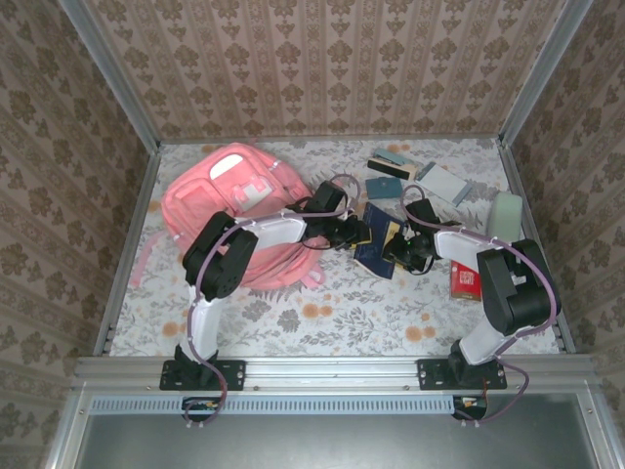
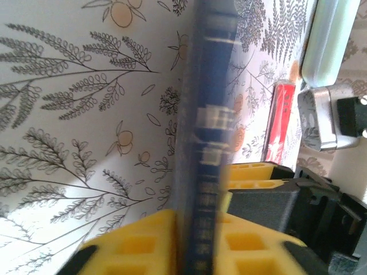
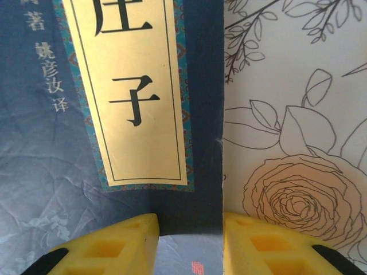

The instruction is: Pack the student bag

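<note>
- The student bag (image 1: 229, 191) was seen lying on the far left part of the table (image 1: 322, 313), its white-trimmed pockets turned upward. Its near right portion was covered by the left arm (image 1: 244, 244), so its opening could not be made out.
- The left gripper (image 1: 349, 233) was held just right of the bag. In the left wrist view (image 2: 198, 216) its yellow fingers (image 2: 137, 243) were pressed against both sides of the dark blue book (image 2: 209, 86), which was clamped edge-on between them.
- The book was smeared by blur in that view, and the print along its edge could not be read.
- From above, the dark blue book (image 1: 376, 256) was found between the two grippers, partly hidden under both.
- The right gripper (image 1: 400, 246) was set at the book's right side. In its own view (image 3: 189, 220) the jaws were spread apart, with the cover's right edge lined up in the gap. Whether either finger touched the cover could not be told.
- The cover (image 3: 51, 143) was cut off by the frame at the top and left, and its cream title label (image 3: 137, 86) was cropped at the top.
- A red box (image 1: 466, 280) and a pale green box (image 1: 505, 210) were placed near the right arm. In the left wrist view the red box (image 2: 281, 123) was seen edge-on and the pale green box (image 2: 332, 40) was cropped.
- A black and yellow shape (image 2: 287, 206) beside the left fingers could not be identified with certainty.
- A few books (image 1: 420, 174) were scattered at the far right, too small to be read.
</note>
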Controlling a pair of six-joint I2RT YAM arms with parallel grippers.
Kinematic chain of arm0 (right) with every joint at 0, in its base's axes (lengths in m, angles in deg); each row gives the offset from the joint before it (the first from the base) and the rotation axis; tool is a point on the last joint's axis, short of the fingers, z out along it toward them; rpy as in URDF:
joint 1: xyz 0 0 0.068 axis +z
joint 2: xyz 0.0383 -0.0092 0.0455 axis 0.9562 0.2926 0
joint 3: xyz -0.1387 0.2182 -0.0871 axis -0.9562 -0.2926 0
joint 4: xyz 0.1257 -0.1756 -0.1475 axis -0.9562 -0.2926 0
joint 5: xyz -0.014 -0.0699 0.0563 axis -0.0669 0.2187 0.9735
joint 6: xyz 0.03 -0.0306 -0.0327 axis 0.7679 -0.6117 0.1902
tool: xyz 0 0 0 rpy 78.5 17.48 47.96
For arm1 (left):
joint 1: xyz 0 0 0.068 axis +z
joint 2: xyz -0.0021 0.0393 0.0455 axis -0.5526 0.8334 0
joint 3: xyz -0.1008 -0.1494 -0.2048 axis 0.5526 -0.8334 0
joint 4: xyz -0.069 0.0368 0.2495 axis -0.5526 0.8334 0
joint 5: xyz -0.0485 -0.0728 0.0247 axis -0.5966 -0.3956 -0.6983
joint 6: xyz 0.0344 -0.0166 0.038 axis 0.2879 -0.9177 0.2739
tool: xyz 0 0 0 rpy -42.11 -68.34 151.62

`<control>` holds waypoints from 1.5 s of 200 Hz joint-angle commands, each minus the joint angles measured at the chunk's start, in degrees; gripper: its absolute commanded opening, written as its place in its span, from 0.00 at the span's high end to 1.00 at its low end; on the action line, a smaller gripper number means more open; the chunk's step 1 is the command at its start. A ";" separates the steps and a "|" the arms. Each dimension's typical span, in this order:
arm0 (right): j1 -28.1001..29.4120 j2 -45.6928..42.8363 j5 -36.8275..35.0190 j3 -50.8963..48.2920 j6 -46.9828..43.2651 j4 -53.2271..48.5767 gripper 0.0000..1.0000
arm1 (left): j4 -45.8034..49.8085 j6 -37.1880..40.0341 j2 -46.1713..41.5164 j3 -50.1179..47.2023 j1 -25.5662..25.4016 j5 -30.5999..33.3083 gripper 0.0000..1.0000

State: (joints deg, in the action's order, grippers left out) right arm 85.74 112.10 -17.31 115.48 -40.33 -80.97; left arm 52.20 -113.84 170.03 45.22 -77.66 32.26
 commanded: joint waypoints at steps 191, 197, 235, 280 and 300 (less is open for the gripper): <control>-15.68 -7.11 40.94 -5.39 33.39 59.05 0.33 | -18.84 -7.01 -16.76 -3.81 7.08 -16.70 1.00; -15.65 -6.82 41.41 -5.32 34.58 60.54 0.33 | -18.78 -7.01 -16.74 -3.88 7.13 -16.70 1.00; -15.17 -6.05 43.77 -5.12 37.01 63.74 0.38 | -21.46 -8.59 -16.90 -4.47 7.90 -17.66 1.00; -14.38 -6.71 44.75 -4.99 37.97 65.10 0.71 | -21.02 -8.06 -16.76 -4.40 8.52 -18.93 1.00; -14.34 -6.96 44.75 -4.93 37.95 64.81 0.93 | -20.57 -7.81 -16.53 -4.43 8.61 -19.07 1.00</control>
State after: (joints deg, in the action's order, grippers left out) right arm 70.86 105.81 25.18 109.14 -2.91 -18.74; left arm 33.69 -121.82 155.58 40.91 -69.25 15.10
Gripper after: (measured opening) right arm 0.187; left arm 0.110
